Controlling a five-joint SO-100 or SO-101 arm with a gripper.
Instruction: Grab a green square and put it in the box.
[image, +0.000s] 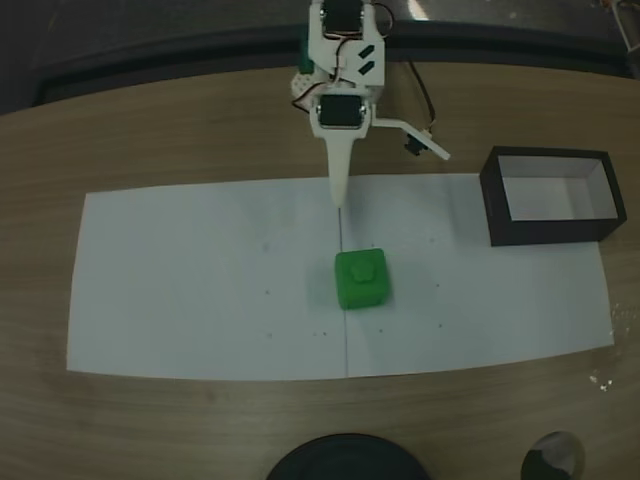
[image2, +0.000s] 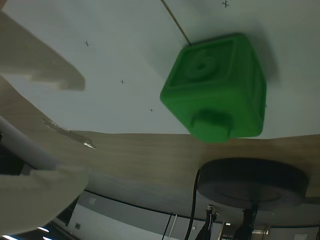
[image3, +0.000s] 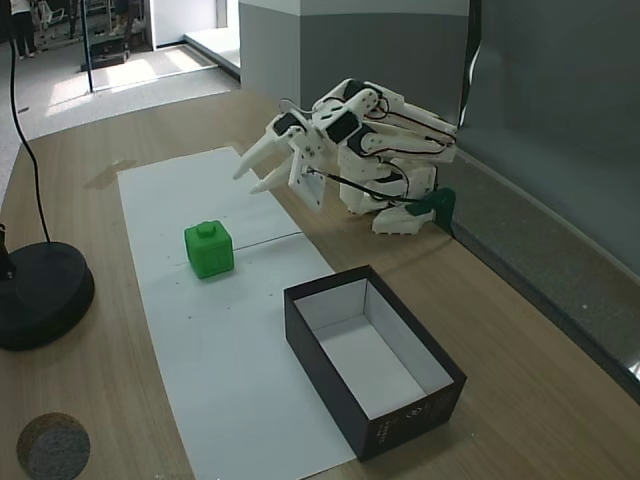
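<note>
While my gripper (image3: 256, 172) hangs folded back over the far edge of the white paper sheet (image: 200, 290), its jaws stand spread apart and hold nothing. In a fixed view the green square (image: 361, 278) sits on the sheet, well apart from my fingertips, and the box (image: 552, 196) lies to its right.
</note>
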